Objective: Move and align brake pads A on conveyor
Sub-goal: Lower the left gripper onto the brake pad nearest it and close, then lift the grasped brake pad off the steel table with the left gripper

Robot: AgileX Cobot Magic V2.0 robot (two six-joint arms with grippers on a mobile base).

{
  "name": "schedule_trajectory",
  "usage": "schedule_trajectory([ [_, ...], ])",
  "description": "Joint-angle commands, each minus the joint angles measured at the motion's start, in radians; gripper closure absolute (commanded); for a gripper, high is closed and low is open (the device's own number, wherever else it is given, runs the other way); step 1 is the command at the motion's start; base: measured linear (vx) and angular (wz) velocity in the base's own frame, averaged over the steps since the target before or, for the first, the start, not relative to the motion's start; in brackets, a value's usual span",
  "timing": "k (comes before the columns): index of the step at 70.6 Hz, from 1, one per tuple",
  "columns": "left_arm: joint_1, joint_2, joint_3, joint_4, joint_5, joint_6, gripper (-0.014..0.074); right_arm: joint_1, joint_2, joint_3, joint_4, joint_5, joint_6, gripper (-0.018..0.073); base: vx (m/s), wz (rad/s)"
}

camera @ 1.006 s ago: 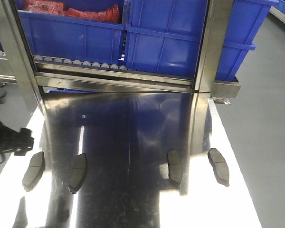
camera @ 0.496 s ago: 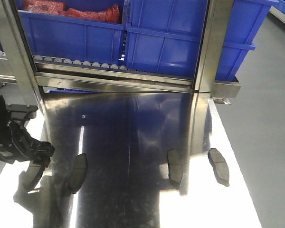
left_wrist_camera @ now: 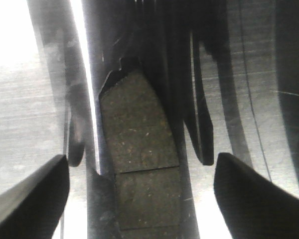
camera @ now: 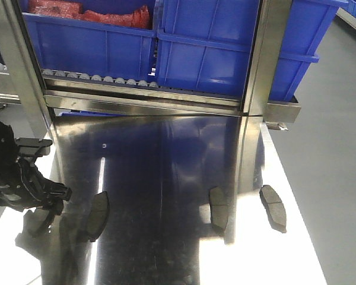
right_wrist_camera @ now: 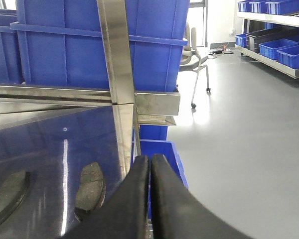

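Note:
Four grey-brown brake pads lie in a row on a shiny steel table (camera: 166,160). My left gripper (camera: 43,205) hovers over the leftmost pad (camera: 38,221) and partly hides it. In the left wrist view that pad (left_wrist_camera: 139,149) lies lengthwise between my open left gripper (left_wrist_camera: 144,199), and neither finger touches it. The other pads (camera: 98,215) (camera: 218,209) (camera: 273,208) lie untouched. My right gripper (right_wrist_camera: 150,162) is shut on nothing and held up in front of the table, pointing nearly level. The conveyor is the shiny steel surface under the pads.
Blue bins (camera: 207,41) stand on a roller rack behind the table, framed by steel uprights (camera: 264,59). Another blue bin (right_wrist_camera: 162,159) sits below the table's right edge. Grey floor (camera: 338,178) lies to the right.
My left arm has come in from the left edge and now stands over the leftmost pad. The pads have not moved.

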Motion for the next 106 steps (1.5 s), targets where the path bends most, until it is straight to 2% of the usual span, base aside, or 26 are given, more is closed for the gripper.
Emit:
schedule_trajectory([
  [1,-0.004,-0.045,-0.023,-0.012,-0.011,0.006,0.0069,-0.006,-0.015,0.01,0.0,-0.078,-0.007,0.0569,0.0,0.0],
  [89,-0.004,-0.02,-0.023,-0.028,0.005,0.006,0.0084,-0.006,-0.015,0.01,0.0,-0.078,-0.007,0.0569,0.0,0.0],
  [106,-0.004,-0.027,-0.023,-0.028,0.011,0.006,0.0165,-0.006,-0.015,0.01,0.0,-0.078,-0.007,0.0569,0.0,0.0],
])
